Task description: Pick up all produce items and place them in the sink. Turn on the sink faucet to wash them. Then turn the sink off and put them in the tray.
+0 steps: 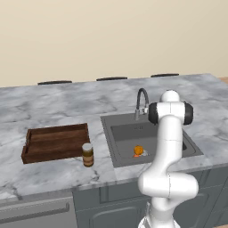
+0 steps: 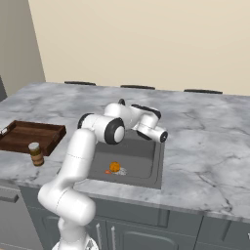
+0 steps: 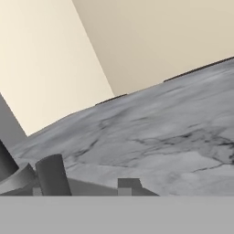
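- Two produce items lie on the floor of the sink [image 1: 126, 133], close to its front edge and beside the round drain: a round orange fruit [image 1: 139, 150] and a carrot-like piece [image 2: 108, 172] just beside it. Resting there suits the washing step; judged from this, the loading is done.
- Carrot-like piece: too small to give its long axis or which way it points with any certainty.
- Sink faucet [image 1: 141, 101]: stands at the sink's back edge, spout arching forward over the basin. No water visible.
- Gripper [image 2: 161, 137]: hangs over the sink's back edge near the faucet, probably placed to work it. Whether its fingers are spread or pinching anything cannot be told.
- Tray [image 1: 54, 143]: on the counter past the sink's left edge, no produce in it.
- Brown jar [image 1: 87, 155]: upright at the tray's front right corner.
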Controlling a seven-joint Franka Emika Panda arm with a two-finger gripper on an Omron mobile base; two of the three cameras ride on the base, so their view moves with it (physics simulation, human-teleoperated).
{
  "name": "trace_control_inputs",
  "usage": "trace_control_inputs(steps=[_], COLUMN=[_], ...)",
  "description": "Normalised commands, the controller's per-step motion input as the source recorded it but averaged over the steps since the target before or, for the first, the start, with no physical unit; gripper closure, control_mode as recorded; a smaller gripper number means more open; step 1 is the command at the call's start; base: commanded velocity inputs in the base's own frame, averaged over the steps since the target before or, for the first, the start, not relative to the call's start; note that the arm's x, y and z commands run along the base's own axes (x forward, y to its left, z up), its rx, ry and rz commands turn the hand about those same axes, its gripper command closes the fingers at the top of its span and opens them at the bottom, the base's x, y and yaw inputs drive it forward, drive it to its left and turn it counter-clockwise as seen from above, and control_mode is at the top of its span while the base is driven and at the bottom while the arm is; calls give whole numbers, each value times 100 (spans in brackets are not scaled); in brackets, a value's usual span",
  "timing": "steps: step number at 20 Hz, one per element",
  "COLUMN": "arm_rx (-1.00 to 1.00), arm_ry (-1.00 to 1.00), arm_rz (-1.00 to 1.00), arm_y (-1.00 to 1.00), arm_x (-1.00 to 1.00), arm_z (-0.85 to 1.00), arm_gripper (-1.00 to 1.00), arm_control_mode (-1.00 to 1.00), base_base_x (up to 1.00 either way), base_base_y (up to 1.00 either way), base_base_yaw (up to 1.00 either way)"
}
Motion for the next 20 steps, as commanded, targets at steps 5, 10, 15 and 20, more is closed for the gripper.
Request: trace_control_inputs(steps=[5, 10, 15, 20], arm_rx=[8, 7, 6, 8], arm_ry=[7, 8, 8, 7], arm_rz=[-8, -9, -7, -4], arm_y=[-39, -47, -60, -74], arm_x=[1, 3, 10, 10], arm_z=[-16, -21, -26, -35], arm_gripper=[100, 100, 100, 100], arm_control_mode=[-100, -100, -100, -100], base_base_x=[0, 0, 0, 0], base_base_y=[0, 0, 0, 0], base_base_yaw=[0, 0, 0, 0])
